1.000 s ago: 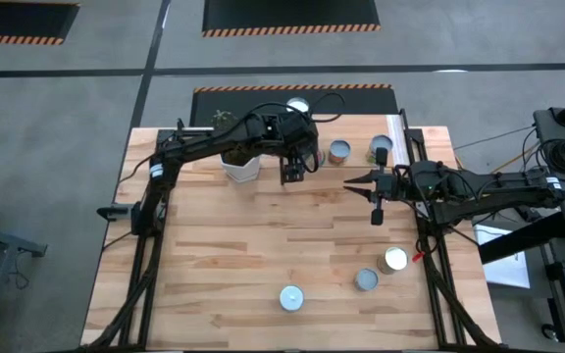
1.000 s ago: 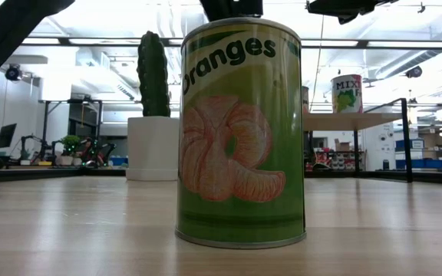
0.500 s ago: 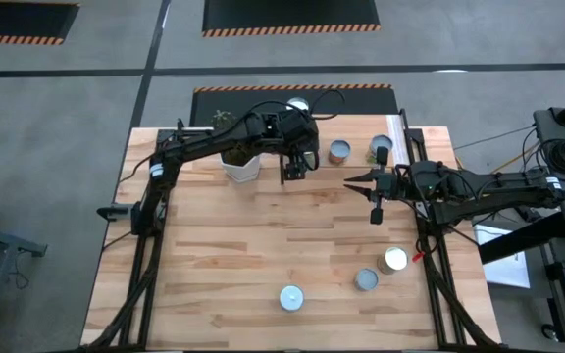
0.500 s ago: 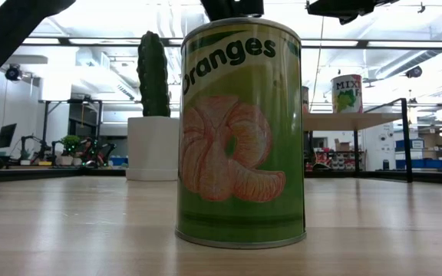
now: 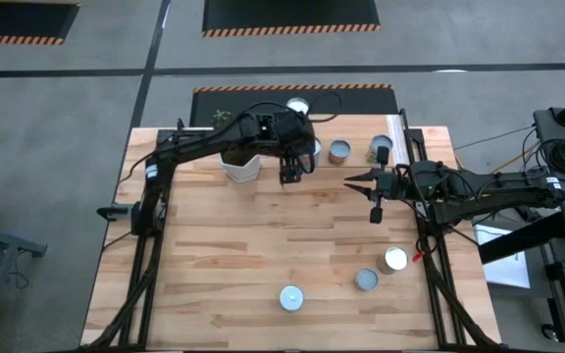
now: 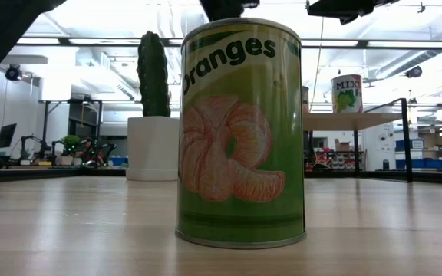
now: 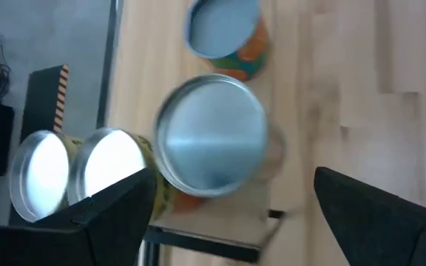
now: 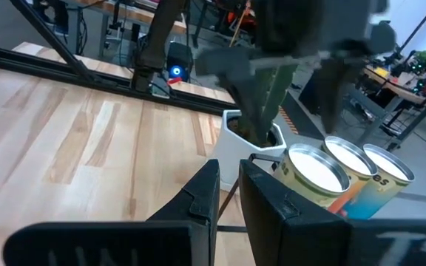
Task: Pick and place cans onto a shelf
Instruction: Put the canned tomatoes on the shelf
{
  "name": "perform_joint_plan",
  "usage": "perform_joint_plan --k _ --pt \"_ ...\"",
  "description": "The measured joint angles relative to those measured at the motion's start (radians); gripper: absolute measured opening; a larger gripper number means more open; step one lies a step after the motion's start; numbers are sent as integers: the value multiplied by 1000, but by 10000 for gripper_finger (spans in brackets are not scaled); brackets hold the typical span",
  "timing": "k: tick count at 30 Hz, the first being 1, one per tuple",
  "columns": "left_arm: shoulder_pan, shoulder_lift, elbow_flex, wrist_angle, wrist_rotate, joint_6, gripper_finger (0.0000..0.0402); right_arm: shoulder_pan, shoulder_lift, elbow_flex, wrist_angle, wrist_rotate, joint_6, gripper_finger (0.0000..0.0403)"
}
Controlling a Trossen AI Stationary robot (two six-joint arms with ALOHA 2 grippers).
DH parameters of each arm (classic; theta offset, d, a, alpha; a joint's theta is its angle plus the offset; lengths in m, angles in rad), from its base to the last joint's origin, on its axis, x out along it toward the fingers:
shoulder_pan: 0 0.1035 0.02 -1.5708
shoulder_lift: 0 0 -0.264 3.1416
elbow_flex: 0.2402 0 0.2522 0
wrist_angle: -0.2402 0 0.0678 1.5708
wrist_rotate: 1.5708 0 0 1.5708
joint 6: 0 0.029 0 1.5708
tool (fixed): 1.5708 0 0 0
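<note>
Left end effector (image 5: pixel 296 168) hangs pointing down right next to the white cactus pot (image 5: pixel 240 169), fingers spread wide over the cans (image 7: pixel 211 134) on the shelf (image 5: pixel 361 149). Right end effector (image 5: pixel 375 200) sits further out from the pot, pinched together, empty.

Light falls evenly from overhead on the wooden table (image 5: pixel 263 255), bright and flat, with only faint, short shadows beside the cans near its front edge. Those can tops glare almost white. From table height, the ceiling lights (image 6: pixel 113 23) behind the orange can (image 6: pixel 242 132) blow out to white, so the cactus (image 6: pixel 153 73) beside that can reads as a dark silhouette; the can itself is sharp while the room beyond it is soft. The left wrist view is smeared with motion blur, especially around the silver lid (image 7: pixel 211 134). In the right wrist view, the other arm above the white pot (image 8: pixel 251 144) is blurred.
</note>
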Motion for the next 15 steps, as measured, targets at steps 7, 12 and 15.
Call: perform_joint_plan --k 7,12,15 --pt "-80 -45 -30 -50 230 -19 346 -3 0 0 1 1 -4 43" --pt "-147 -131 -258 84 291 28 346 -3 0 0 2 1 -8 43" --pt "-173 -235 -444 185 186 5 346 -3 0 0 3 1 4 43"
